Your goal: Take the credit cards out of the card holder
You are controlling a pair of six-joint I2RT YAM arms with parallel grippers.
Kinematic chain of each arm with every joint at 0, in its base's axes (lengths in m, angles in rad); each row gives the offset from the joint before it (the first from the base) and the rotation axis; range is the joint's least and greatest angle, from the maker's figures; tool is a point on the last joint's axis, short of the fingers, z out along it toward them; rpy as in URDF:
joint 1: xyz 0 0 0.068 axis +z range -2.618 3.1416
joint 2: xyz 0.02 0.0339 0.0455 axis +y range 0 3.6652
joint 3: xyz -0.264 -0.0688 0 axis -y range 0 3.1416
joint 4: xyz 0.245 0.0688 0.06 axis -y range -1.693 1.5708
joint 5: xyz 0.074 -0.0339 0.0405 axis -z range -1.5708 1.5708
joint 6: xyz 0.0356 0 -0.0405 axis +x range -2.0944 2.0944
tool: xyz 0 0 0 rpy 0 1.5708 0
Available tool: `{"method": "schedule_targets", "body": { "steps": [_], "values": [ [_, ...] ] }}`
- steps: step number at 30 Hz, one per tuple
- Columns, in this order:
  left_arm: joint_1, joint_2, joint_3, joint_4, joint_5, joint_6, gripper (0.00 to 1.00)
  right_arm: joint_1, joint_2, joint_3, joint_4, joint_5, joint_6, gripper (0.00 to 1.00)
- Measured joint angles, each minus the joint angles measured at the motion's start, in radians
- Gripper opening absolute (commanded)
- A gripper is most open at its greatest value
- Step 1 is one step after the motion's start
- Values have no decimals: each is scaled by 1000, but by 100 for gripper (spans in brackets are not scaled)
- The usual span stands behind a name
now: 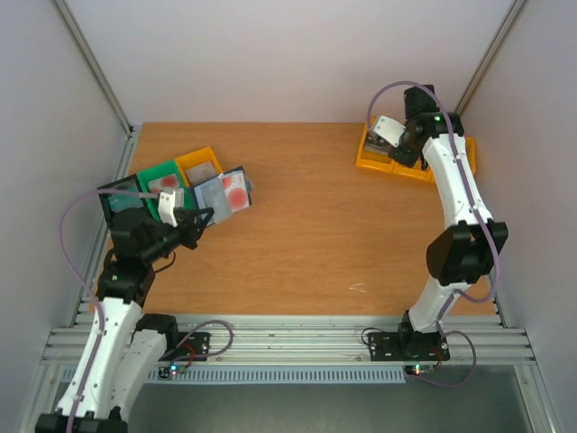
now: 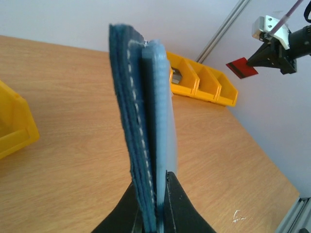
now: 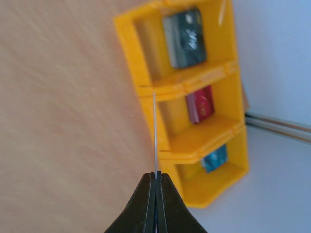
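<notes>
Left gripper [image 2: 155, 194]: clamped on the bottom edge of the card holder [image 2: 143, 121], one finger on each side. In the left wrist view the holder stands upright and edge-on. Its navy outer layer with white stitching is on the left and the paler blue lining on the right, the two folded nearly flat together. In the top view the holder is at centre-left of the frame, just past the fingertips and over the table [image 1: 315, 244]. A round red mark shows on its upward face. It sits just right of the lone yellow bin [image 1: 198, 163]. The green bin [image 1: 160, 176] and black bin [image 1: 122, 194] carry that row on toward the left edge.

Right gripper [image 3: 155, 177]: jaws pressed together on the held card [image 3: 154, 131]. Its own camera shows the card only as a thin line, edge-on. The left wrist view, upper right, shows it is red. Beyond it is the yellow bin row [image 3: 146, 92], three bays:
- Upper bay: black card [image 3: 187, 36] with white print.
- Middle bay: binned red card [image 3: 200, 104].
- Lower bay: blue card [image 3: 215, 158].

In the top view this row is at the upper right of the table, with the gripper over it. Height above the bins: can't tell.
</notes>
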Motion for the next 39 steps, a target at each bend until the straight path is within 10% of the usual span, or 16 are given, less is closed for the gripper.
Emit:
{"method": "schedule_targets", "body": {
  "steps": [20,33,39],
  "values": [
    [14,482,280,77,57,90,0,-248,622,213,676,32,-388,1],
    [14,539,286,74,56,123,0,-248,717,221,711,3,-432,3],
    [17,541,286,72,53,133,0,-251,717,215,729,-10,-460,53]
  ]
}}
